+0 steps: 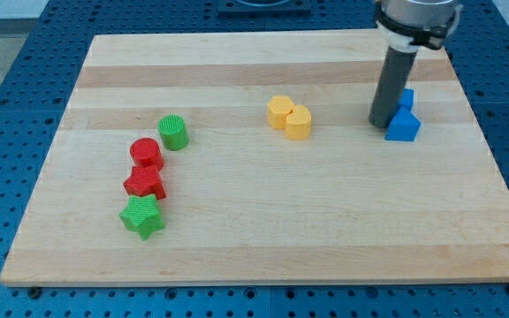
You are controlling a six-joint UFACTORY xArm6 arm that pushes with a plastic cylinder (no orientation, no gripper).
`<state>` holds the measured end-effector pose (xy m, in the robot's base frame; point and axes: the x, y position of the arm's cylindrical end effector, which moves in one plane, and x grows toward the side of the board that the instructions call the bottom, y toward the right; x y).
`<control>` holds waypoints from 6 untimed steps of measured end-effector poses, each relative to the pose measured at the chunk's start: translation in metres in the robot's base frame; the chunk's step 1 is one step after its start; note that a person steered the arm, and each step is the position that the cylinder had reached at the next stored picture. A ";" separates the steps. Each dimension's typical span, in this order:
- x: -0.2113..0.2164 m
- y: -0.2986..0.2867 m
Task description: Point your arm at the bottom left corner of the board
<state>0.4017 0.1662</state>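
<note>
The wooden board fills the view; its bottom left corner is bare. My tip rests on the board at the view's upper right, touching the left side of two blue blocks, one partly hidden behind the rod. A yellow hexagon and a yellow heart-like block sit together left of my tip. At the view's left, a green cylinder, a red cylinder, a red star and a green star form a column.
A blue perforated table surrounds the board on all sides. The arm's grey body enters from the view's top right.
</note>
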 end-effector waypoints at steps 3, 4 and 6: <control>0.107 -0.006; 0.176 -0.056; 0.216 -0.249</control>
